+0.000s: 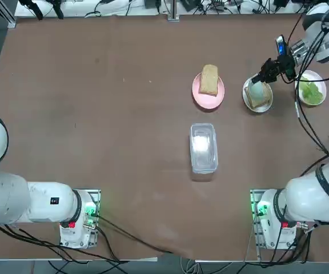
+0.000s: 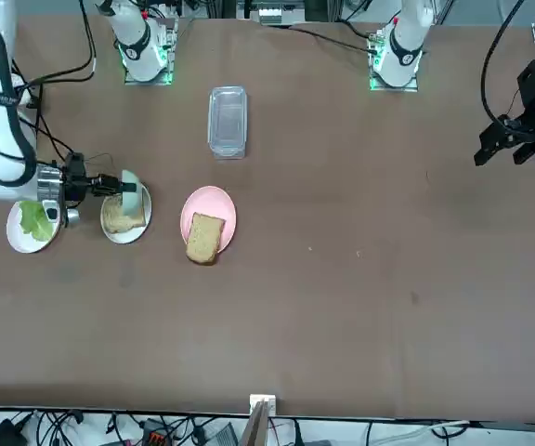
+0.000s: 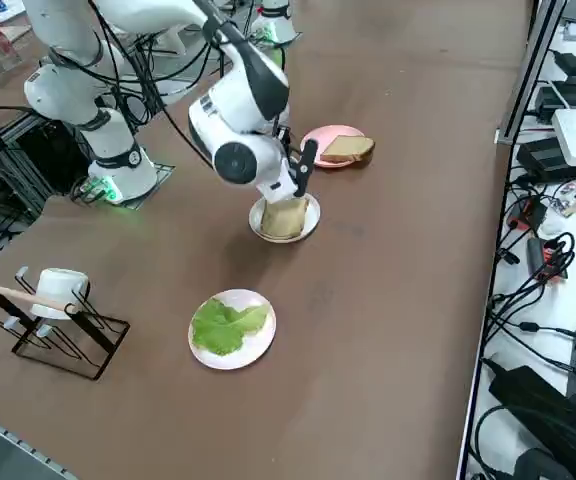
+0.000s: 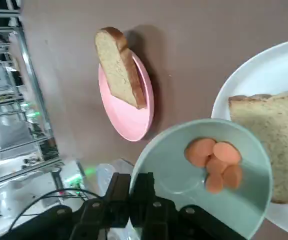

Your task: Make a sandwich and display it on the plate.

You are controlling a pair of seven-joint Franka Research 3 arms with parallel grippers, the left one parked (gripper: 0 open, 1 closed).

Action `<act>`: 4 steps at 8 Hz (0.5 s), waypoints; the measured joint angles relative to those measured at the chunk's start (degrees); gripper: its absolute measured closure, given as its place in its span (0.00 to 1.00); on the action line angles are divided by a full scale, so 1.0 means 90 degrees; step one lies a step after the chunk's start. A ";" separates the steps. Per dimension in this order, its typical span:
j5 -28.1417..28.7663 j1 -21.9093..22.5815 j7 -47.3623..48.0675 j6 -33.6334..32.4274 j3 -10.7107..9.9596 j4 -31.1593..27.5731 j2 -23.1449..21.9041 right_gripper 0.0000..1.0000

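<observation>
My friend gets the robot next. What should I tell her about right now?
Right gripper: jaws shut on the rim of the pale-green bowl, tipping it over the toast slice on the white plate. Carrot pieces are in the bowl.
Second slice lies on the pink plate; lettuce on another white plate.
Left: carrots, lettuce, top slice.
</observation>
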 joint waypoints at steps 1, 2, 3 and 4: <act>0.0180 -0.0099 -0.0088 -0.0191 -0.0001 0.0031 0.0063 0.97; 0.0269 -0.0184 -0.0129 -0.0329 -0.0001 0.0082 0.0091 0.97; 0.0322 -0.0267 -0.0198 -0.0387 -0.0002 0.0132 0.0109 0.97; 0.0402 -0.0359 -0.0368 -0.0432 -0.0002 0.0153 0.0162 0.97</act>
